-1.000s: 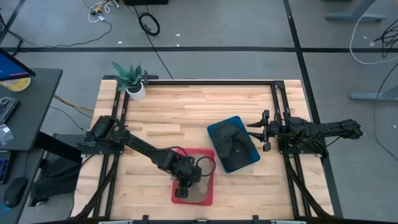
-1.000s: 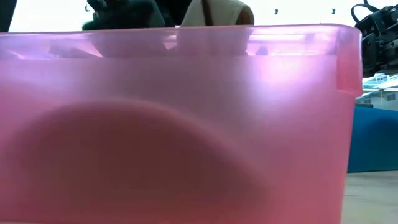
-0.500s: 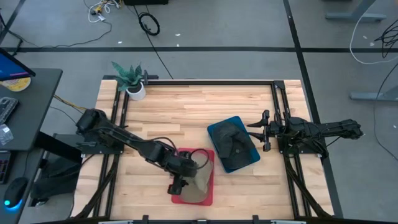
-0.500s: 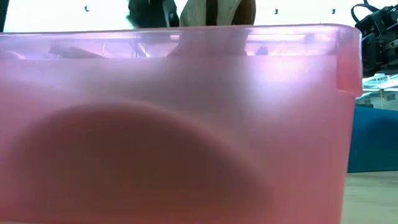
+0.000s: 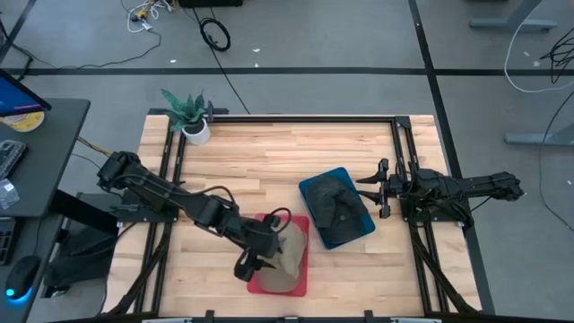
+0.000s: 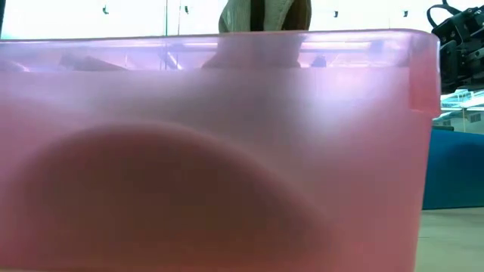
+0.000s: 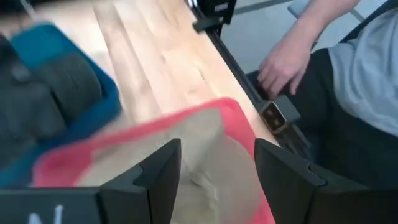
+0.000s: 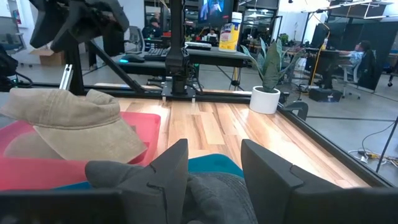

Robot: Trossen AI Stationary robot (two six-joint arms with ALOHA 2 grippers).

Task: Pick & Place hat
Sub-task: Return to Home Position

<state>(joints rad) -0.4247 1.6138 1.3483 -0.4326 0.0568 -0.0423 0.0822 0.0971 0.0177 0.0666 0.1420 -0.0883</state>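
Cap (image 5: 289, 256) inside red bin (image 5: 262, 220), left hand (image 5: 244, 269) wide at its left rim.

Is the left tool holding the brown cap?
No, the left tool is open and empty, and the brown cap lies in the red bin.

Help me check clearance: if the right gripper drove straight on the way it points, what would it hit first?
Probably not the dark cap in the blue bin, which sits below the path of the open right gripper; what comes first beyond the bin is unclear.

Bright, even light; faint shadows
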